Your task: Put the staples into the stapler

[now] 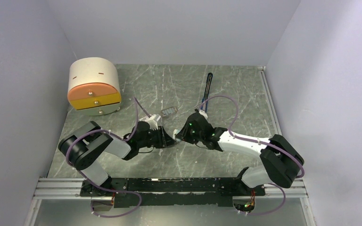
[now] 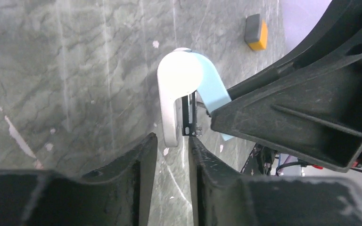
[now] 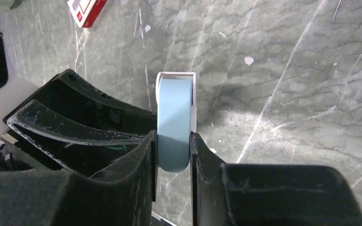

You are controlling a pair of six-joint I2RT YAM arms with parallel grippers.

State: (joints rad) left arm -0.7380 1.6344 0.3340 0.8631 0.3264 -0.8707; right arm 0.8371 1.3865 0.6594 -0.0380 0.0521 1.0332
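Cream on top with orange and yellow fronts, a small drawer unit (image 1: 94,87) stands at the far left of the grey marbled desk (image 1: 245,94), apart from the work. Toward the middle, the left gripper (image 2: 173,141) has its jaws a narrow way apart, with bare desk showing through the gap. The white end of a short pale-blue and white piece (image 3: 173,117) sits right at their mouth, and whether the fingers touch it cannot be told. Just beyond that gripper, the staples (image 1: 168,111) lie flat and loose on the desk, held by nothing. A red-and-white box (image 3: 86,8) shows at the top edge of the right wrist view. The right gripper (image 3: 173,141) is clamped on the blue side of the pale-blue piece and carries it upright above the desk, tip to tip with the left one. Farther right and toward the back, the stapler (image 1: 208,89) lies lengthwise, its near end just behind the right gripper. From how things lie, loading has not begun: both arms are busy with the small piece, while opening the stapler, picking up the staples and seating them all seem left to do.
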